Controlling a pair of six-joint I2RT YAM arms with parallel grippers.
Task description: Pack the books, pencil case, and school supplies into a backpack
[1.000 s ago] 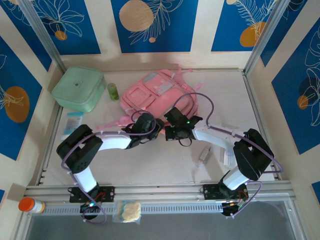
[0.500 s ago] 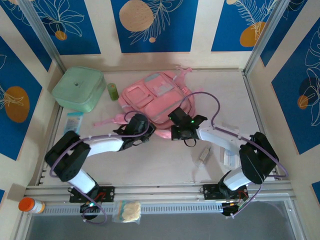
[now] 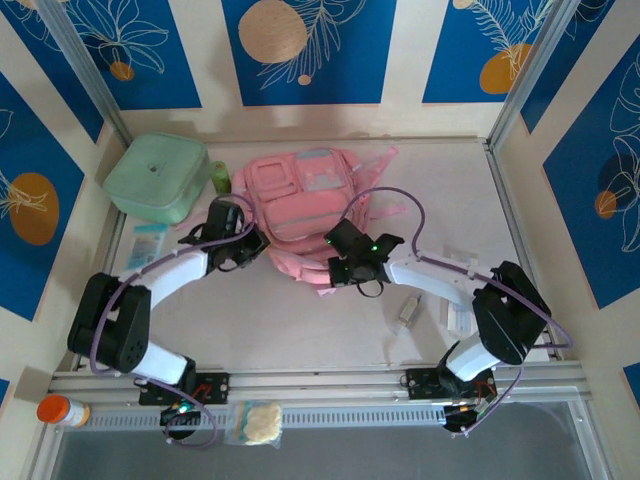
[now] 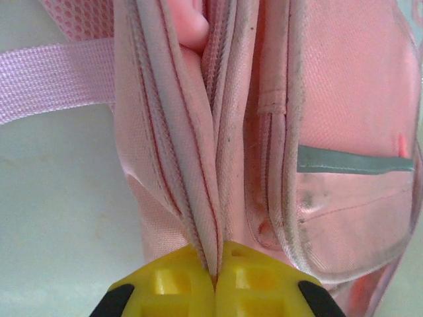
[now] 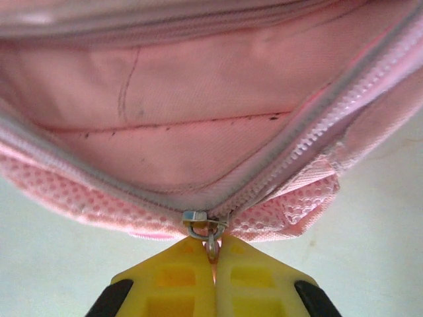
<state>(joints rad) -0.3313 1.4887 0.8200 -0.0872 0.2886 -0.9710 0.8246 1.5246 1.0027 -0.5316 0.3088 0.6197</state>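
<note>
The pink backpack (image 3: 300,205) lies on the table behind both arms, front pockets up. My left gripper (image 3: 252,245) is at its left side, yellow fingers (image 4: 172,284) shut on a fold of the zip edge (image 4: 210,244). My right gripper (image 3: 332,268) is at the near lower corner, fingers (image 5: 254,281) shut on the metal zipper pull (image 5: 211,247); the zip gapes there onto the pink lining (image 5: 198,152). A clear-grey piece (image 3: 408,308) and a white packet (image 3: 458,318) of the school supplies lie near the right arm. The books and pencil case are out of view.
A mint-green lidded box (image 3: 158,178) stands at the back left with a small green bottle (image 3: 220,177) beside it. A teal packet (image 3: 148,243) lies by the left wall. An orange-capped bottle (image 3: 60,410) and a clear bag (image 3: 255,422) rest on the front rail.
The left gripper closed on the backpack's edge and swung left and back, dragging and turning the backpack that way. The right gripper followed slightly left, still holding the zipper pull.
</note>
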